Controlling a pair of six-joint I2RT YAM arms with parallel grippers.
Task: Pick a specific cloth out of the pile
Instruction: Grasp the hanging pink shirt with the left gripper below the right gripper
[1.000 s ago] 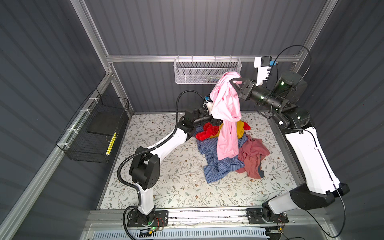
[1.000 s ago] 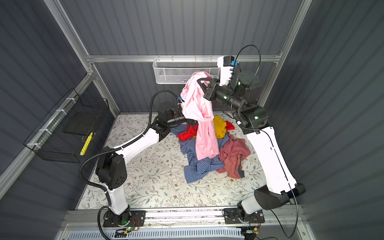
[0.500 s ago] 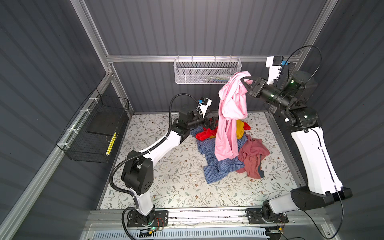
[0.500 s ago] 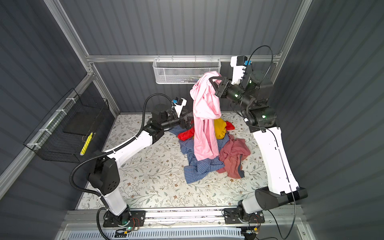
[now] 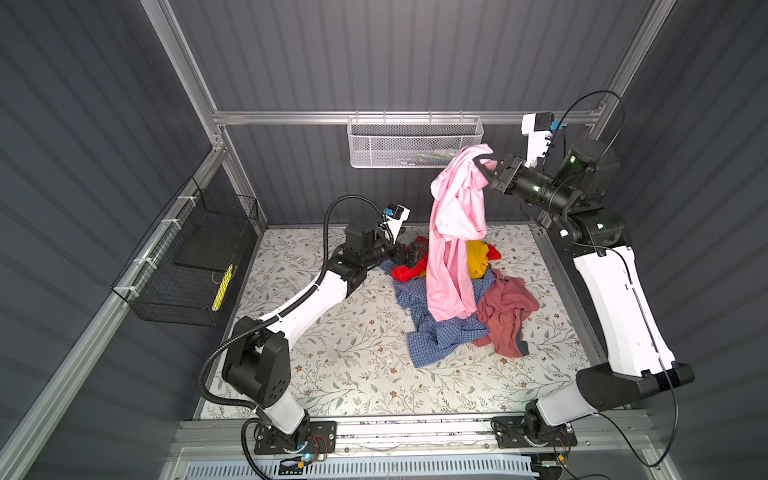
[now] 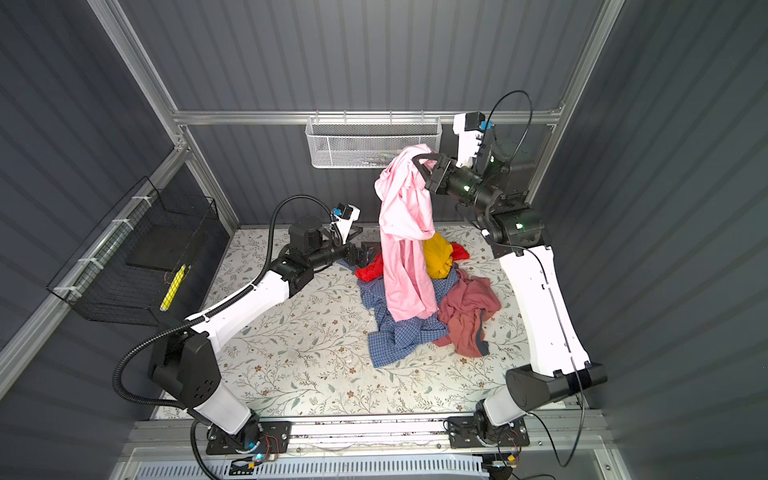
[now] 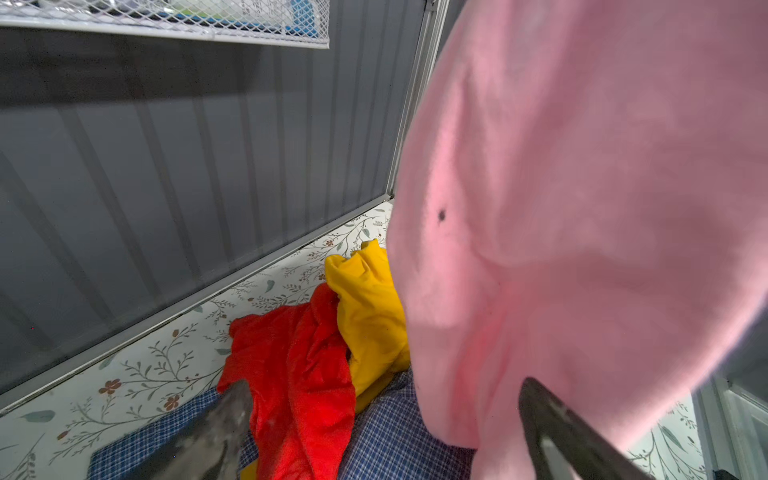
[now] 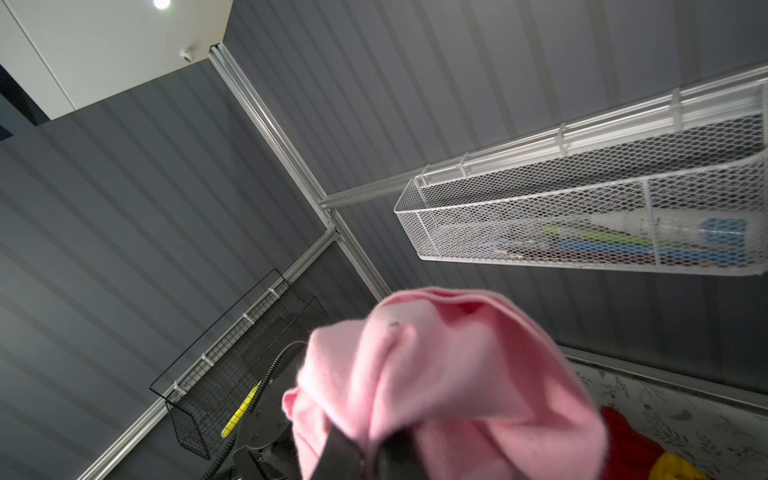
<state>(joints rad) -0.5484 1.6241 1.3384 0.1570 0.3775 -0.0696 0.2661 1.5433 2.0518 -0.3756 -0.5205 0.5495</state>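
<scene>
Clamping our right gripper (image 5: 482,163) on the pink cloth (image 5: 453,249), we hold it high over the pile (image 5: 440,340) — left gripper (image 5: 411,258) wide open, empty; carrying it clear likely remains.

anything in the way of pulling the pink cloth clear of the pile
Nothing visible pins the cloth. The right claw grips its top; its hem hangs down over the blue checked shirt in the pile, contact unclear. The open left claw sits beside it, holding nothing.
</scene>
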